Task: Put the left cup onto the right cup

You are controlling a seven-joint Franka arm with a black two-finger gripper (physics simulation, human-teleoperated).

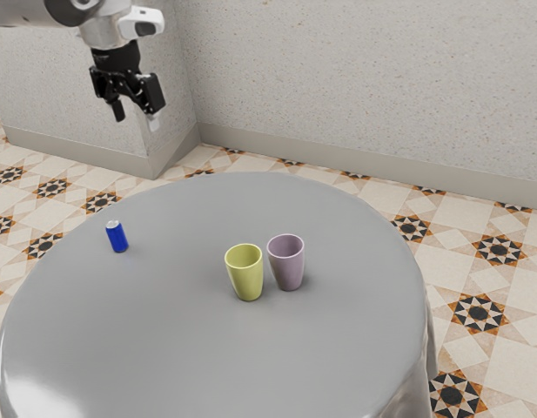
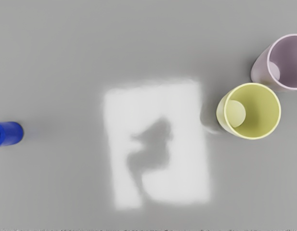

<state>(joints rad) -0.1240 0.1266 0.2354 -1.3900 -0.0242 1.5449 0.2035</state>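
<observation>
Smooth round grey table [image 1: 207, 348], tapered yellow cup [image 1: 245, 272] beside mauve cup [image 1: 286, 261], hand [image 1: 136, 113] spread apart

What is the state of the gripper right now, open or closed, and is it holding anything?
Gripper: open, fingers apart, holding nothing.

The arm's last link [image 1: 77, 10] is a rounded silver-grey metal shell, capped by a white wrist housing [image 1: 133, 22] with a dark oval inset on its side. Under it sits a short black collar [image 1: 111, 59], then the blocky matt-black two-finger gripper [image 1: 136, 111] with stubby, square-edged fingers [image 1: 118, 109].
</observation>
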